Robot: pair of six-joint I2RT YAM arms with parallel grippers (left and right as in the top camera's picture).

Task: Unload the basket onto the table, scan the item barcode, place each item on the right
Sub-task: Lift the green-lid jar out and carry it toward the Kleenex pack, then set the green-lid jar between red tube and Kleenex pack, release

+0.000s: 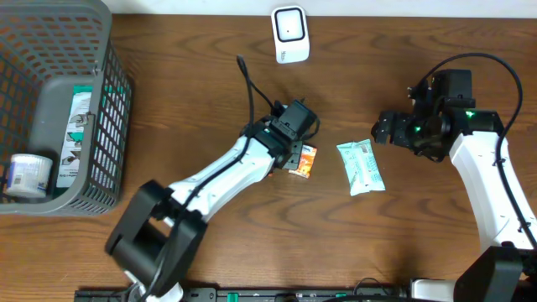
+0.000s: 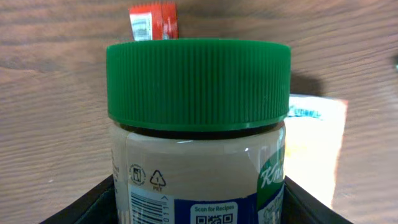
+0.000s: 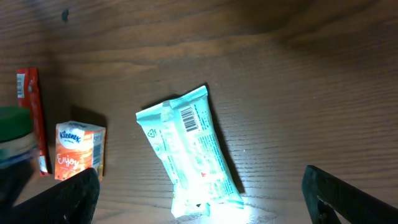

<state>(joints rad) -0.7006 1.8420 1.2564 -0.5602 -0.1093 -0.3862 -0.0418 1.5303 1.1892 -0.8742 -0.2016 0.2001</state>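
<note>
L claw [image 1: 294,132]: clamped on green-lidded plastic jar [image 2: 198,124], tabletop centre.
R claw [image 1: 386,130]: jaws apart, empty.
Tip: should set jar down by small packets; let go.

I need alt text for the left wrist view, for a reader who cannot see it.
A jar with a ribbed green lid, its barcode partly showing, fills the view, sitting between the dark fingers of the left gripper. Behind it, on the wooden table, lie a red packet and a pale packet.
</note>
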